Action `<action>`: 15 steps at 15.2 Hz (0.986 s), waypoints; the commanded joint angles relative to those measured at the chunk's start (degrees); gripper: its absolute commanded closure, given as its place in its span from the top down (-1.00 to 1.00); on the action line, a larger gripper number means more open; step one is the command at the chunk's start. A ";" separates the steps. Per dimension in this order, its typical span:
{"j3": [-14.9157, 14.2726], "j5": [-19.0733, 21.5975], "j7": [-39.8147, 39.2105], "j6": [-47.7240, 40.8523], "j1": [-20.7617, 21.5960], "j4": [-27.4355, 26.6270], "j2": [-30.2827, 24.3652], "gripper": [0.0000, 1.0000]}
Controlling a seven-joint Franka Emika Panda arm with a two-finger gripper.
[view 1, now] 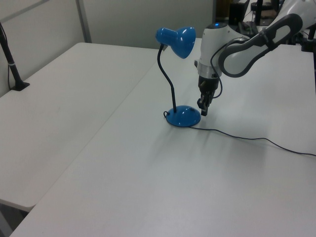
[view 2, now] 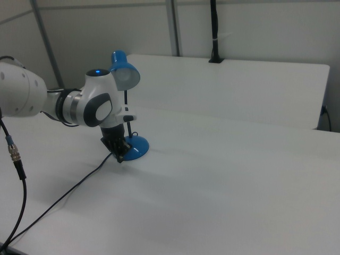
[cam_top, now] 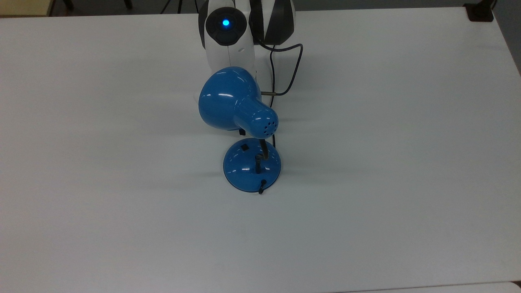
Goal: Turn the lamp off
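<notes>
Glossy blue metal desk lamp [cam_top: 244,134] with bell shade and round domed base stands mid-way across the white table [cam_top: 407,183]. Small black switch [cam_top: 244,147] sits exposed on the base's far side. Beyond it, black two-finger gripper [view 1: 203,109] hovers just beside the base; finger state: closed.

In the top view, the lamp [cam_top: 238,106] shade hides the gripper [view 1: 203,109] beneath it. The robot arm [cam_top: 226,32] is cut off by the top view's upper edge. The lamp's cord [view 1: 256,139] leaves the left view's right edge.
</notes>
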 commanded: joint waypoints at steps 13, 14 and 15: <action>0.18 -0.10 -10.19 -35.60 -5.04 8.81 -21.00 1.00; -0.17 0.08 -9.40 -36.04 -5.04 10.48 -21.00 1.00; -0.35 0.08 -8.96 -35.96 -5.30 11.36 -21.17 1.00</action>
